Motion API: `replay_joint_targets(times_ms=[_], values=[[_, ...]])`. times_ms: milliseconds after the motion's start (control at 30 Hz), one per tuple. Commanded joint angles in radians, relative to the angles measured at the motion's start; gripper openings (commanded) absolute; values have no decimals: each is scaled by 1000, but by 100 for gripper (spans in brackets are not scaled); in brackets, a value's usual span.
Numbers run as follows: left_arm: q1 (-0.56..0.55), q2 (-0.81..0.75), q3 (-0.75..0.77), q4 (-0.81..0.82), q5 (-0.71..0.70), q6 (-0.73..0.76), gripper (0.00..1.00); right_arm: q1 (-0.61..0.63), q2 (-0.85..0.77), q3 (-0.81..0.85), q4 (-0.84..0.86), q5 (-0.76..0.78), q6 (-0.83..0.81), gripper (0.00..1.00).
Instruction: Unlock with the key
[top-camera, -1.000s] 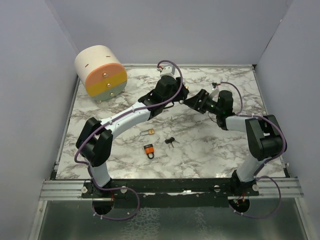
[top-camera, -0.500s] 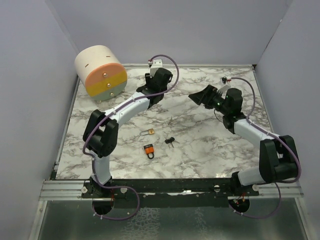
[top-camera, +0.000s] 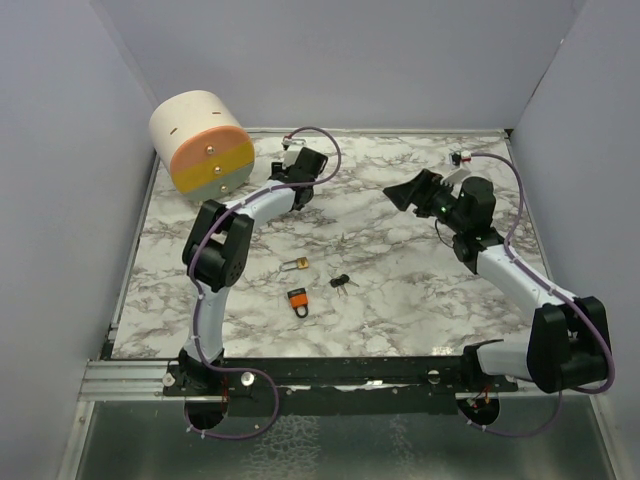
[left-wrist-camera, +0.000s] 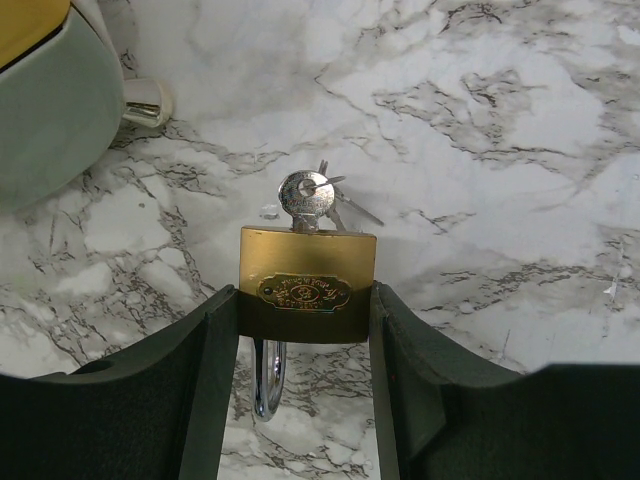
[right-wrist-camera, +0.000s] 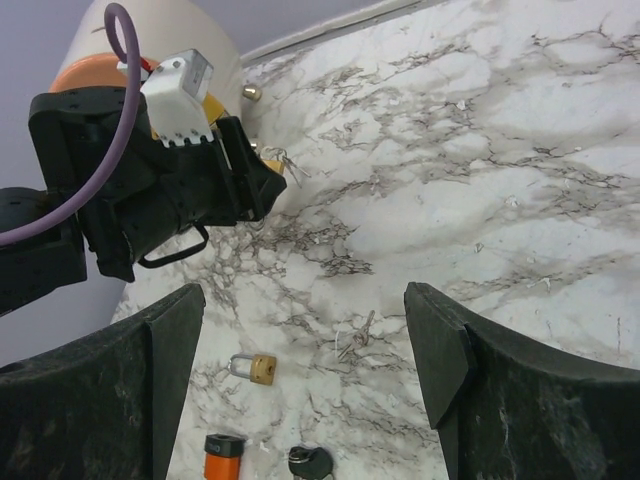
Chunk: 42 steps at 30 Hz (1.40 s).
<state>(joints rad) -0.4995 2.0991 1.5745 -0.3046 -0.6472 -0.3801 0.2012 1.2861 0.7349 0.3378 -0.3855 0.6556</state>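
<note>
Left gripper is pinching a rectangular brass padlock by its 2 narrow sides, with 1 black finger pressing on each. A round-headed silver key is sitting in the keyway at the 12 o'clock end of the body, and more keys on its ring are fanning out toward 2 o'clock. The steel shackle is sticking out at 6 o'clock; cannot tell whether it is latched. The oval embossed plate on the padlock face is carrying writing too small to read.

Seen from above, the left arm is reaching to 11 o'clock on the white marble-patterned tabletop. There it is holding the padlock just beside the cream cylindrical drum, whose face is showing orange, yellow and pale green bands.

Right gripper is hovering at 1 o'clock, well apart from the left. Its fingers are spreading wide with nothing between them.

Just off centre toward 7 o'clock, 3 items are lying near one another: a small brass padlock, an orange-and-black padlock and black-headed keys.
</note>
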Motion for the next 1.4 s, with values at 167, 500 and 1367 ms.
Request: replay_joint_targets(times_ms=[167, 500, 1367], values=[[-4, 64, 60, 31, 92, -2, 0, -2, 15, 12, 3, -1, -1, 82], [13, 89, 3, 89, 216, -43, 0, -3, -1, -8, -2, 8, -10, 82], [67, 58, -64, 158, 346, -47, 99, -11, -21, -18, -39, -10, -169, 100]])
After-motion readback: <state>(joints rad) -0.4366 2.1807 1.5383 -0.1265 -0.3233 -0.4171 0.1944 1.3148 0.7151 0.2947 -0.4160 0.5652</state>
